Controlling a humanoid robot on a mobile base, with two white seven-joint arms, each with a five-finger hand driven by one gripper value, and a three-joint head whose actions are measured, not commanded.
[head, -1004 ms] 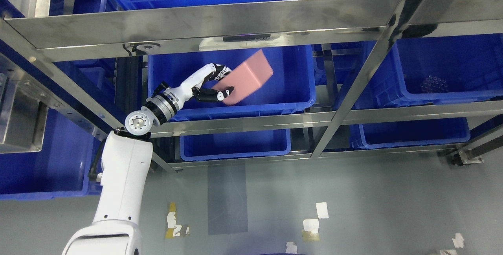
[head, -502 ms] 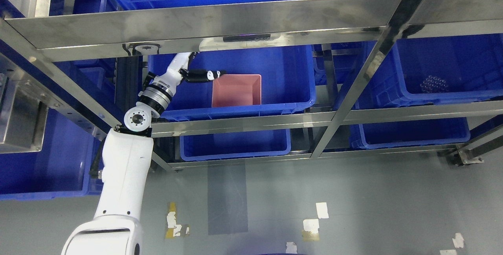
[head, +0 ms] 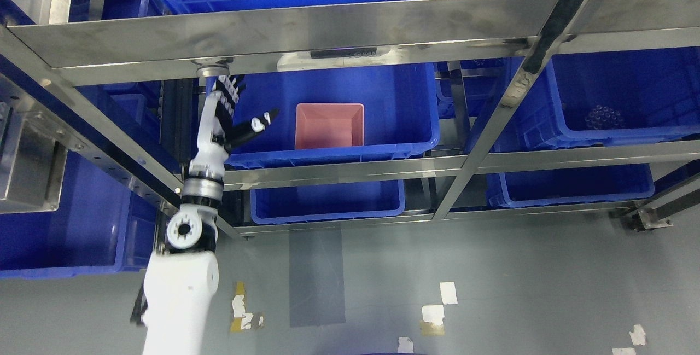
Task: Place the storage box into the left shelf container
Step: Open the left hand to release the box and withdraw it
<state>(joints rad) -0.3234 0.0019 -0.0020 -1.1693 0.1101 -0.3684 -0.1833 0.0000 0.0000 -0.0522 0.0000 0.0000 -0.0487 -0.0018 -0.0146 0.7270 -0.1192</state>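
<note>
Pink storage box (head: 330,125) upright, mouth up, inside blue container (head: 394,98) at frame center. Left hand (head: 227,111) left of it, fingers spread wide, empty.

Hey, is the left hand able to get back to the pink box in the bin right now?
Probably yes. The left hand is open beside the pink storage box, which sits upright in the blue bin, with nothing between them.

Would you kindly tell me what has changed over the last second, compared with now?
The left hand let go of the pink box, which dropped from a tilted hold to sit upright in the blue bin. The hand then pulled back left, fingers spread and empty. The box has not moved since landing; shelf and other bins are unchanged.
</note>
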